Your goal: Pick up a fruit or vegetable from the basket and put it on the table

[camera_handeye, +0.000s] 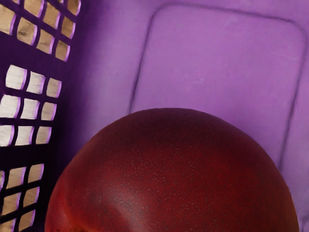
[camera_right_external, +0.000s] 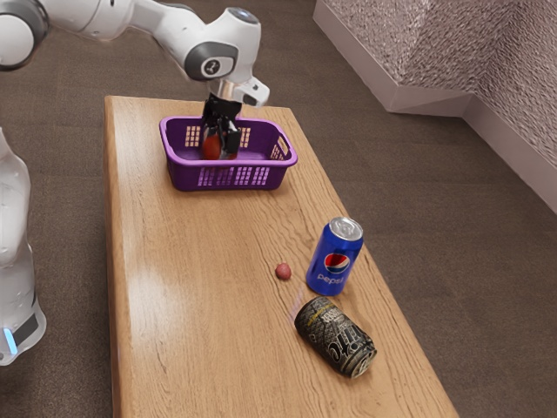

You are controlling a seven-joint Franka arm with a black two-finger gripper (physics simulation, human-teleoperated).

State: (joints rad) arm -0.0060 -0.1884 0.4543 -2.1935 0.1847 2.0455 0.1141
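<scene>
Exterior view: gripper (camera_right_external: 221,147) down in purple basket (camera_right_external: 182,174), toward frame's 11 o'clock, partly hiding red fruit (camera_right_external: 211,149) inside; wide or narrow, cannot tell. Wrist view: red fruit cut off at 6 o'clock.

The white arm (camera_right_external: 209,57) comes in from the exterior view's upper left, its black end effector (camera_right_external: 221,144) lowered into a purple basket (camera_right_external: 228,163) on the wooden worktop (camera_right_external: 196,279). A red fruit (camera_right_external: 211,147) sits in the basket, right at the end effector. Well apart from the basket, a blue Pepsi can (camera_right_external: 334,257) stands upright, a small pinkish-red ball (camera_right_external: 283,272) near it. A black can (camera_right_external: 335,337) lies on its side close by.
</scene>
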